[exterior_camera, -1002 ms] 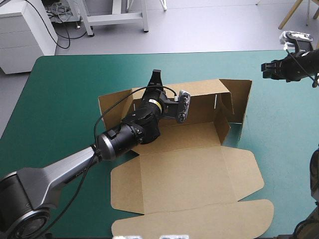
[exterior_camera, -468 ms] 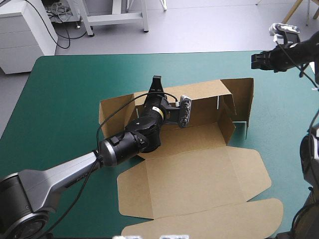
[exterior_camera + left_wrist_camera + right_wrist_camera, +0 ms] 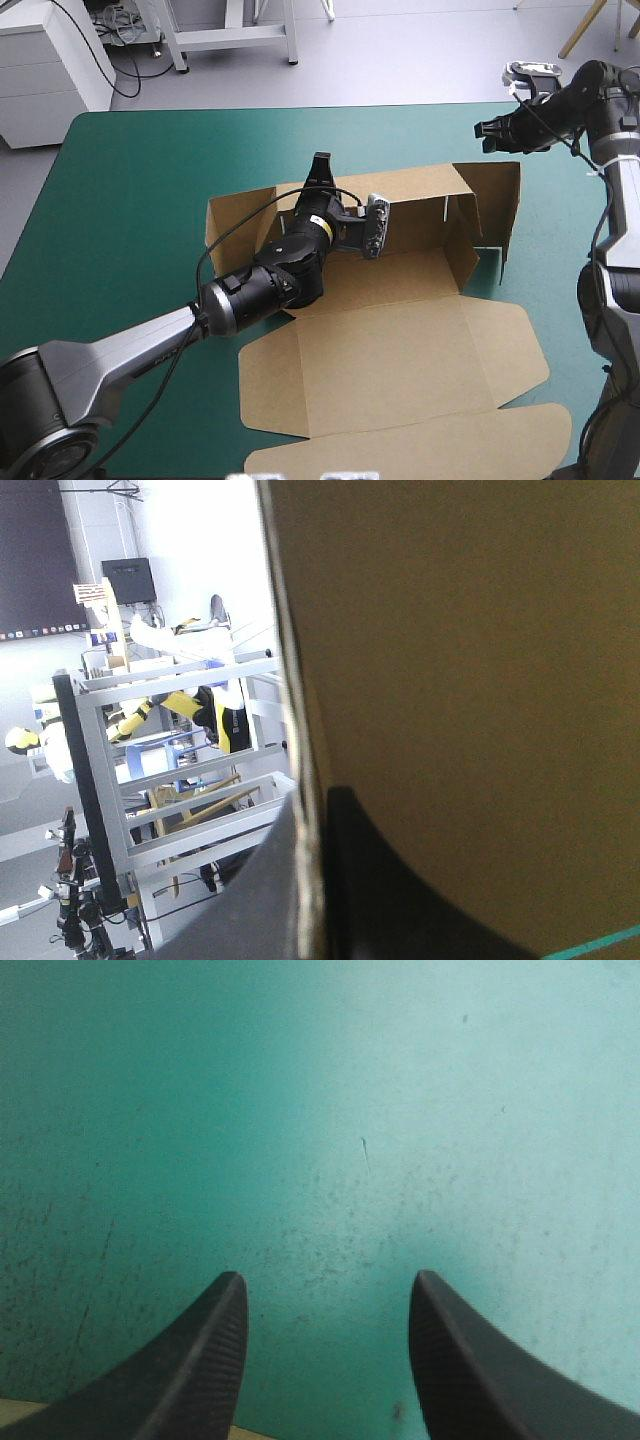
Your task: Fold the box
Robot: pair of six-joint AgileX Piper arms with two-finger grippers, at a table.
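The left gripper [image 3: 319, 168] is clamped on the raised far wall [image 3: 410, 190] of the brown box [image 3: 400, 272] lying under it, and the right gripper [image 3: 330, 1360] hangs open over bare teal-green cover [image 3: 350, 1110] beyond that wall (touching no board), so I judge the work about half done: side walls [image 3: 465, 240] not tucked, lid [image 3: 400, 350] flat.

Grey floor [image 3: 420, 60] beyond table [image 3: 120, 200]; white cabinet [image 3: 50, 70] nr far-left corner, white frame legs [image 3: 235, 38], wooden legs [image 3: 598, 22] far right.

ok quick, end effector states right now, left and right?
Left end effector: shut on the box, gripping its far wall.
Right end effector: open, holding nothing, over the teal-green cover.
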